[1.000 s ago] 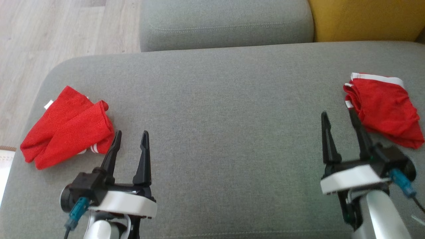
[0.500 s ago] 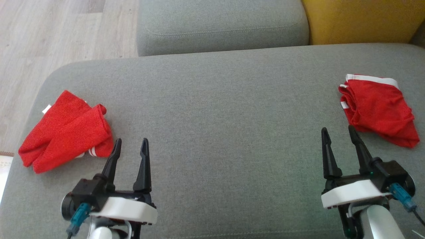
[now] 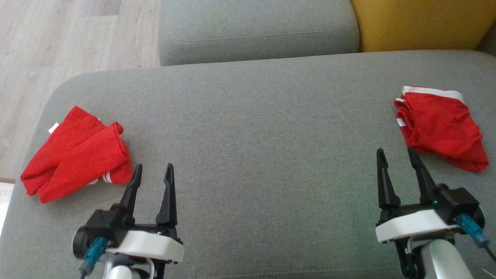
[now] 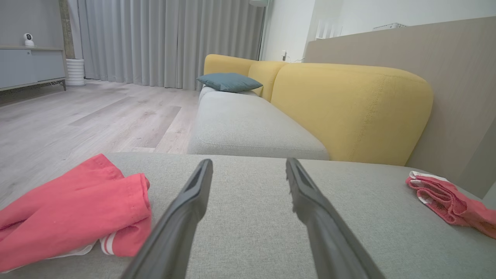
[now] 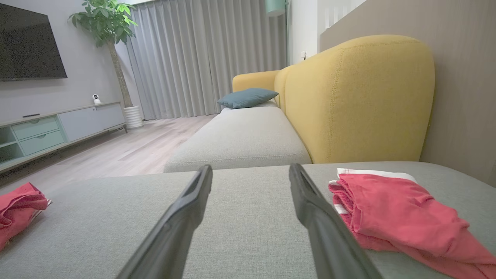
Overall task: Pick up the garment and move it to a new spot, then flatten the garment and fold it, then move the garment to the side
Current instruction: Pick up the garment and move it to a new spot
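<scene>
Two red garments lie on the grey sofa seat (image 3: pixel 255 128). One folded red garment (image 3: pixel 77 153) (image 4: pixel 73 205) (image 5: pixel 19 209) rests at the left end, with white stripes showing at its near edge. The other red garment (image 3: pixel 440 126) (image 4: pixel 445 197) (image 5: pixel 395 217), with a white waistband, is folded at the right end. My left gripper (image 3: pixel 154 167) (image 4: pixel 248 162) stands open and empty just right of the left garment. My right gripper (image 3: pixel 396 151) (image 5: pixel 251 168) is open and empty too, close to the near left corner of the right garment.
A second grey seat cushion (image 3: pixel 257 31) and a yellow backrest (image 3: pixel 422 23) lie beyond the seat. Wooden floor (image 3: pixel 58 42) drops off past its left end. A teal pillow (image 4: pixel 228 82) lies farther along the sofa.
My right gripper has drawn back toward the near edge, away from the right garment. The left gripper has pulled back slightly. The head view has shifted a little. Both garments lie unmoved.
</scene>
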Controlling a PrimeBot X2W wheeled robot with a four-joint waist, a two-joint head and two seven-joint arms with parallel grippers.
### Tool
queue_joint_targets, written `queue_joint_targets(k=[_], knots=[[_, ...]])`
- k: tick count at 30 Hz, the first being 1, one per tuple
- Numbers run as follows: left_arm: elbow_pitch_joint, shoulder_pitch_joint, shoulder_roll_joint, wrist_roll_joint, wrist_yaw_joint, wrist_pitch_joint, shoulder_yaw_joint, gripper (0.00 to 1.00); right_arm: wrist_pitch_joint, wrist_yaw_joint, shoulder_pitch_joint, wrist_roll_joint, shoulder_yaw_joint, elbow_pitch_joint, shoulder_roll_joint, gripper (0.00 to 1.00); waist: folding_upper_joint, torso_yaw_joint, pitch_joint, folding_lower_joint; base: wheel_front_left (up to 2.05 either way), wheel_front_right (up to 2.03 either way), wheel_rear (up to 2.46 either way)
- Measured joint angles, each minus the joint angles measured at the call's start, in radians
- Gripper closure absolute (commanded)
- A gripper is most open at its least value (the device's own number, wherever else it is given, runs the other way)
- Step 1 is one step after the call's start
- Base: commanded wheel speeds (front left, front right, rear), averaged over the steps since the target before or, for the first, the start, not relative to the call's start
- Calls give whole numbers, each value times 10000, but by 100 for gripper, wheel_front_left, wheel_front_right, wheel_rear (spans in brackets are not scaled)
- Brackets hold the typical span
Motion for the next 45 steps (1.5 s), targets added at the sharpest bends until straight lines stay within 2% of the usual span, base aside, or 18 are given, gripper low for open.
queue_joint_targets(k=[5, 11, 18, 22, 28, 34, 39, 45], knots=[[58, -8, -2, 0, -6, -2, -35, 0, 0, 0, 22, 0, 52, 2, 2, 0, 0, 185, -18, 0, 0, 0, 0], [165, -6, 0, 2, 71, 0, -48, 0, -17, 0, 88, 2, 203, 0, 2, 0, 0, 790, -70, 0, 0, 0, 0], [201, -1, 6, 102, 77, 0, 73, 0, -25, 0, 340, 199, 685, 35, 15, 0, 0, 1899, -121, 0, 0, 0, 0], [261, 0, 10, 107, 73, 0, 253, 0, -25, 0, 409, 265, 727, 65, 15, 0, 0, 2444, -159, 0, 0, 0, 0], [280, 38, 17, 276, 54, 0, 527, 0, -25, 0, 437, 518, 938, 155, 21, 0, 0, 3683, -282, 0, 0, 0, 0], [330, 115, 29, 278, -31, 0, 644, 0, -25, 0, 440, 633, 1035, 196, 25, 0, 0, 4521, -374, 0, 0, 0, 0], [332, 229, 29, 278, -111, 0, 794, 0, -25, 0, 441, 709, 1068, 253, 27, 0, 0, 4840, -457, 0, 0, 0, 0], [332, 283, 27, 276, -180, 0, 1037, 0, -25, 0, 443, 773, 1114, 309, 29, 0, 0, 4767, -417, 0, 0, 0, 0]])
